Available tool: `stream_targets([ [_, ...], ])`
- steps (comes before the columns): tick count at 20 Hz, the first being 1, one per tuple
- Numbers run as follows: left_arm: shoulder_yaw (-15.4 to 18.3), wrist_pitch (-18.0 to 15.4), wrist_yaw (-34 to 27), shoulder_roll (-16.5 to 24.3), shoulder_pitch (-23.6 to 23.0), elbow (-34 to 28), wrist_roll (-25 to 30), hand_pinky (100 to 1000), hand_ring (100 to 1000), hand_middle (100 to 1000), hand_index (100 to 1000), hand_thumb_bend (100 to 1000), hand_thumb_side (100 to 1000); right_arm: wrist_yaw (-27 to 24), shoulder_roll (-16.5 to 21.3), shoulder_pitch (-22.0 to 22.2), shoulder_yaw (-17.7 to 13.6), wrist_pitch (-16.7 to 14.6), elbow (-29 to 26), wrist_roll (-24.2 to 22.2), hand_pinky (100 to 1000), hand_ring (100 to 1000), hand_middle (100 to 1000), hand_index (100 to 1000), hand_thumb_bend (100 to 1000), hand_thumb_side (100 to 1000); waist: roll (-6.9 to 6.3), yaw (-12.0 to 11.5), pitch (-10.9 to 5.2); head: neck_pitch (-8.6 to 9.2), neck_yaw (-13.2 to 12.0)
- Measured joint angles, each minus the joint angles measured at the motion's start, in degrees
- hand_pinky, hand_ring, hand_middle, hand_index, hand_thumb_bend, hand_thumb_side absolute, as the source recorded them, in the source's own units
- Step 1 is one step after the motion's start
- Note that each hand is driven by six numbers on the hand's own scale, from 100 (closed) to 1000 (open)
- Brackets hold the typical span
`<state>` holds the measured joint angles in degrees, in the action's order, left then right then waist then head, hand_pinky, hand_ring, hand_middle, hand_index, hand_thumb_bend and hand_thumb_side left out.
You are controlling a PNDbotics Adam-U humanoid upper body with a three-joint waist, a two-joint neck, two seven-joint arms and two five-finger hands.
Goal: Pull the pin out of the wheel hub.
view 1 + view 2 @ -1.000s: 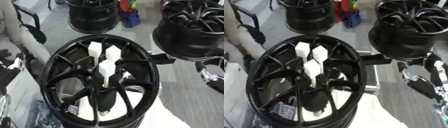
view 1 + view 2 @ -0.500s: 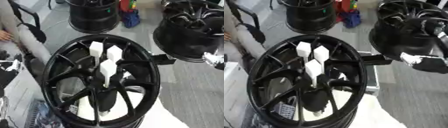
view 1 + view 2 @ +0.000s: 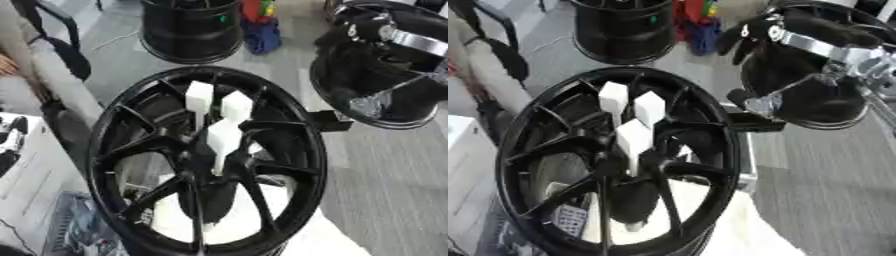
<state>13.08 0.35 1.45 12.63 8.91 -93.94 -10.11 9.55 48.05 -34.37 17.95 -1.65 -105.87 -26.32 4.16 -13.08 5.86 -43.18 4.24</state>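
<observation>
Evidently, nothing of the pull has been carried out yet. The wheel hub (image 3: 206, 165) lies spoke-face up on a white surface (image 3: 754, 235), filling the middle of both views, and three white pins are still seated at its centre: two pins (image 3: 199, 96) (image 3: 236, 106) toward the far side and a nearer pin (image 3: 224, 137) just in front of them, all standing roughly upright out of the spokes. No hand is touching any of them.

The right hand (image 3: 754, 30) is seen at the upper right in the right eye view, on its black and silver arm, hanging above the far rim of the hub and well apart from the pins. Its dark fingers (image 3: 732, 42) are blurred against a second black wheel (image 3: 824, 95) behind them; whether they are spread or curled cannot be told. The left hand is partly shown at the left edge of the left eye view.

What is left, it is judged, is the whole of the work: the hand is to be brought down over a pin, the fingers closed round it, and the pin drawn up out of the hub.
</observation>
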Motion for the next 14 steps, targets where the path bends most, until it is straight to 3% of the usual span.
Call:
stream_targets([
  [7,-0.24,-0.11,0.06,0.52,0.31,-0.34,0.56,595,536,638,732,452,215,5.1,-4.61,-5.01,3.04,-2.99,9.99,-5.68,817,784,809,901,225,100,0.42,-3.01,0.04,0.45,2.86],
  [14,-0.38,-0.07,0.06,0.93,0.72,-0.64,0.79,596,535,637,734,453,219,8.12,-8.27,-8.33,5.09,-5.92,15.19,-10.62,840,841,852,911,305,108,0.55,-4.16,0.03,0.46,4.59],
])
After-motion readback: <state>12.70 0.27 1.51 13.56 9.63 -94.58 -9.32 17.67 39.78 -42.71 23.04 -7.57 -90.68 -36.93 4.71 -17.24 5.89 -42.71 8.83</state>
